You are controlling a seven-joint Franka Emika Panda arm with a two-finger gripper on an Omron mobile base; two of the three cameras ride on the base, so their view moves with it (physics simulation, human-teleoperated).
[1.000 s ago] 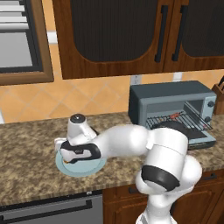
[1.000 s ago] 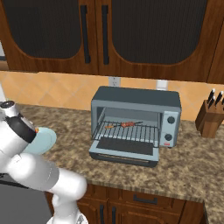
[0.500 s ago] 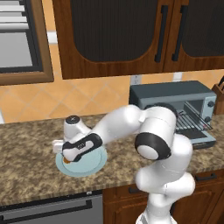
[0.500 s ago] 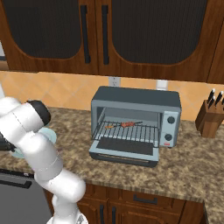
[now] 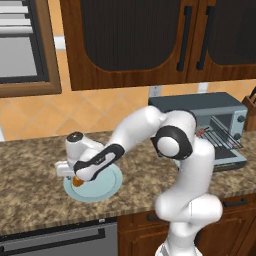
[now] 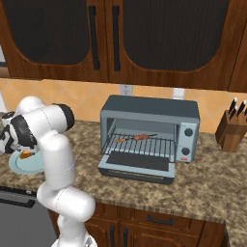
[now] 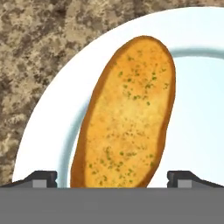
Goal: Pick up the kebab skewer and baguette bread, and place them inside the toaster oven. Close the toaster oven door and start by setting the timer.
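Gripper [image 7: 112,177] low over baguette bread [image 7: 124,116], jaws spread wide to either side of it, not closed on it.
Lying on pale blue plate [image 5: 107,187] atop speckled counter [image 5: 30,187]; farther right, toaster oven [image 6: 149,137] with toaster oven door [image 6: 137,169] dropped open, kebab skewer [image 6: 136,138] on its rack.

A home kitchen — dark wooden cabinets [image 6: 144,38], granite counter [image 6: 202,188], toaster oven [image 6: 149,137], knife block [image 6: 231,130].
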